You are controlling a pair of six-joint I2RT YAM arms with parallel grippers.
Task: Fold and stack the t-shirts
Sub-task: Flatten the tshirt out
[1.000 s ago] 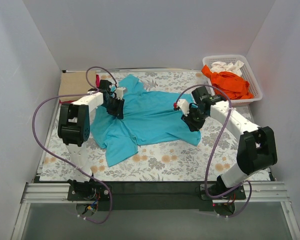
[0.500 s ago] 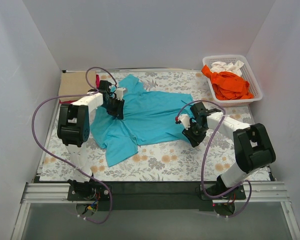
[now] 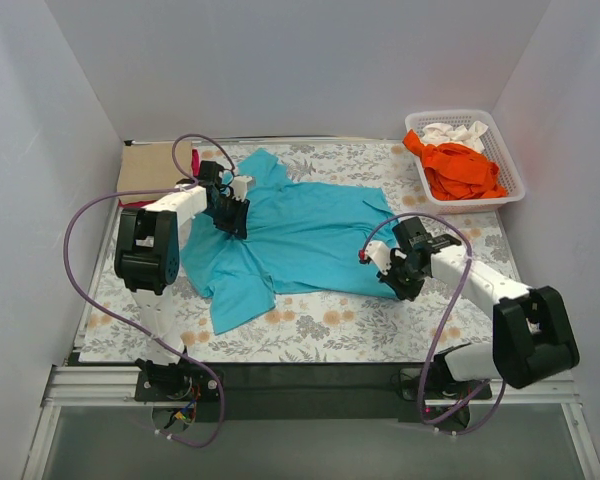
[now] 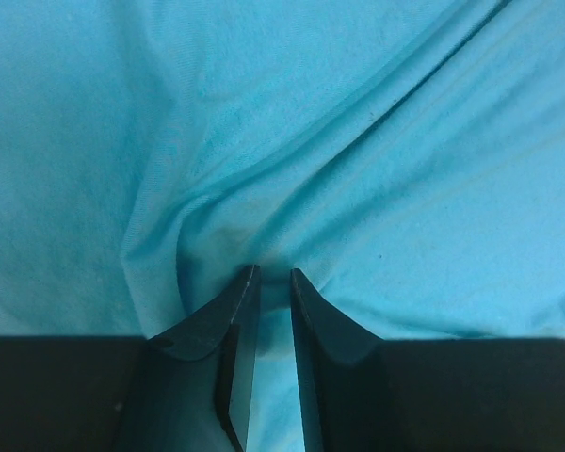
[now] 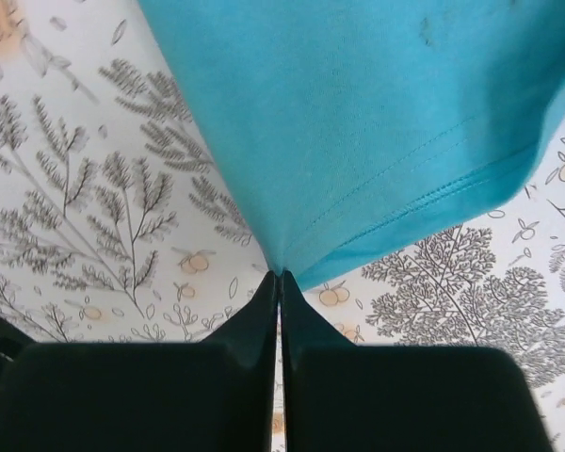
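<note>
A turquoise-teal t-shirt [image 3: 300, 235] lies spread and rumpled in the middle of the floral table cloth. My left gripper [image 3: 232, 222] sits on the shirt's upper left part. In the left wrist view its jaws [image 4: 273, 273] are part open around a raised fold of the teal cloth [image 4: 358, 141]. My right gripper [image 3: 392, 283] is at the shirt's near right corner. In the right wrist view it [image 5: 280, 275] is shut on the hemmed corner of the teal shirt [image 5: 377, 113], which fans out from the tips. An orange t-shirt [image 3: 460, 165] and a white t-shirt [image 3: 452, 132] lie in the basket.
The white lattice basket [image 3: 467, 204] stands at the back right. A flat tan t-shirt [image 3: 152, 168] with a bit of magenta-red cloth [image 3: 196, 160] beside it lies at the back left. The floral table cloth [image 3: 330, 320] covers the table. White walls close in on three sides.
My right gripper has moved nearer and to the right, down to the shirt's near right corner, and has shut on the hem. The left gripper has stayed part open and kept its place.
</note>
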